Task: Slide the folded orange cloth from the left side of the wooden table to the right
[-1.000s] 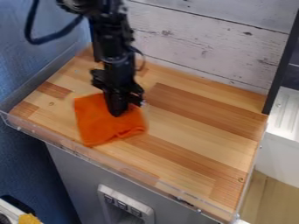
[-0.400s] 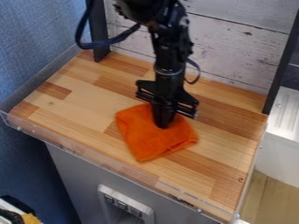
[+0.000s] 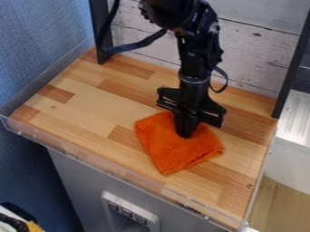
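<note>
One orange cloth point(image 3: 177, 152) lies spread on the wooden tabletop point(image 3: 84, 111), right of its middle. I have my gripper point(image 3: 186, 135) pointing down onto the cloth's upper part, touching it; from here I cannot tell whether the closed jaws are pinching fabric. A whitewashed plank wall point(image 3: 254, 54) stands behind.

A cloth point(image 3: 181, 158) lies on a countertop point(image 3: 84, 106) beneath a gripper point(image 3: 185, 135), between the far wall point(image 3: 260, 54) and near-edge guard point(image 3: 75, 155).

From above the front edge, the one camera looks slantwise down at the bench point(image 3: 79, 108), facing the whitewashed boards point(image 3: 254, 54) behind.
</note>
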`<state>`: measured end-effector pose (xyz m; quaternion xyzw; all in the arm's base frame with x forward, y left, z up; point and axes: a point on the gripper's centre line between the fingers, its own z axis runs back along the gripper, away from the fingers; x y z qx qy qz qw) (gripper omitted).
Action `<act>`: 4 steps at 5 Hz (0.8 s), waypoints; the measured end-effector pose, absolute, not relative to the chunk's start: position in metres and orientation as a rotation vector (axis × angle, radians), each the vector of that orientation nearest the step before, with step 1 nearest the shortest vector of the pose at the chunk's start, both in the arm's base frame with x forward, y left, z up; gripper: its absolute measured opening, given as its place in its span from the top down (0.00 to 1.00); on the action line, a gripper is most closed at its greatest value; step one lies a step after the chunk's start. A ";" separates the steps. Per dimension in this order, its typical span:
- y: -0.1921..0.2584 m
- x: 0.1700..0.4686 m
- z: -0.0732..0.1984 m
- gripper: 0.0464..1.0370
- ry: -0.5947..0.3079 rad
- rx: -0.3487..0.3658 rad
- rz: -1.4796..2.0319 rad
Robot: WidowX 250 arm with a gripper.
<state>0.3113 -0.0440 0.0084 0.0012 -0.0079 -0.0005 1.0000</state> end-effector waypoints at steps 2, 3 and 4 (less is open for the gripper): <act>-0.055 0.294 0.013 0.81 0.071 0.014 -0.016; -0.049 0.292 0.034 0.56 0.071 0.012 -0.042; -0.020 0.292 0.056 0.25 0.052 0.003 -0.028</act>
